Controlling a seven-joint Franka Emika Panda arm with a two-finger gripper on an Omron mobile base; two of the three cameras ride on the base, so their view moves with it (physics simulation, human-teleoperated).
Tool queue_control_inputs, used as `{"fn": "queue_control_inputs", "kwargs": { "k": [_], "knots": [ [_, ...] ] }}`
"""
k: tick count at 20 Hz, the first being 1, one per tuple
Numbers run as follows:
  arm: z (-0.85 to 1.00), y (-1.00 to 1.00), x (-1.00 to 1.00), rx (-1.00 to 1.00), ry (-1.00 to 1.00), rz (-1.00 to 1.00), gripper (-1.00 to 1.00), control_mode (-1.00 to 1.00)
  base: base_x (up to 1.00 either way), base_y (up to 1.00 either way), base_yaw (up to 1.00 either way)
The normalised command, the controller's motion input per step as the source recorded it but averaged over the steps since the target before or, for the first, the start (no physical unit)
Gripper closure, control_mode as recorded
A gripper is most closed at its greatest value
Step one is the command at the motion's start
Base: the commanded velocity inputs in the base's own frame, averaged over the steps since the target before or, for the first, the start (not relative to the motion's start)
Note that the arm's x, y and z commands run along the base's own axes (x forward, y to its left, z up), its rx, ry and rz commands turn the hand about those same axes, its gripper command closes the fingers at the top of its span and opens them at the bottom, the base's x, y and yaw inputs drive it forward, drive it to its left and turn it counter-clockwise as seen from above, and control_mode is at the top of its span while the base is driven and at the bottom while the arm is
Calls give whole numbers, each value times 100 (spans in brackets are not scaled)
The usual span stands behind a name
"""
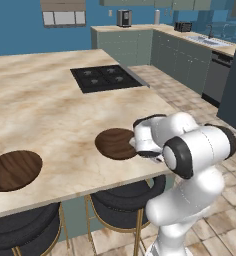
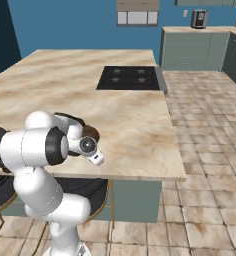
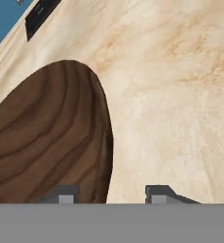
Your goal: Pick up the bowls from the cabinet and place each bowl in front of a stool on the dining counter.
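bowls are both seen on the dining worktop (image 1: 50, 100): one bowl (image 1: 116, 143) lies flat near the front edge, just beside the arm's wrist, and a second bowl (image 1: 14, 170) lies flat further along the same edge, well apart from the first. under the edge two stools are seen, one stool (image 1: 122, 200) roughly below the near bowl and another stool (image 1: 22, 230) roughly below the far bowl, so each bowl appears to be set in front of a seat. in the hand view the pincer (image 3: 111, 194) is seen close over the worktop, its two tips standing apart, one tip over the rim of the near bowl (image 3: 47, 137) and the other over bare marble; the rim lies between them, but no squeeze on it is shown, and the tips look parted rather than pressed to the wood. the pincer is therefore judged partly open and holding nothing, though contact at the very tips cannot be told for certain. in the right base view the near bowl (image 2: 90, 132) is mostly hidden behind the arm. the cooktop (image 1: 106, 77) is set well behind both bowls. as a judgement, the placing of both bowls looks done; what is left seems to be only the lifting of the hand clear of the near bowl without nudging it.
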Motion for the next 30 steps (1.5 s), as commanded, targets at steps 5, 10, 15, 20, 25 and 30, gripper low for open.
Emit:
{"fn": "queue_control_inputs", "kwargs": {
  "k": [5,10,15,20,25,30],
  "knots": [
    [75,0,-32,0,-8,0,-100,-100,0,0,0],
    [99,-14,-18,0,-6,0,-100,-100,0,0,0],
    [100,-33,-15,0,0,0,-100,-100,0,0,0],
    [100,-40,-16,-1,13,0,-100,-100,0,0,0],
    [100,-34,-24,-5,20,0,-100,-100,0,0,0],
    [100,-34,-41,-7,27,0,-100,-100,0,0,0]
  ]
}}
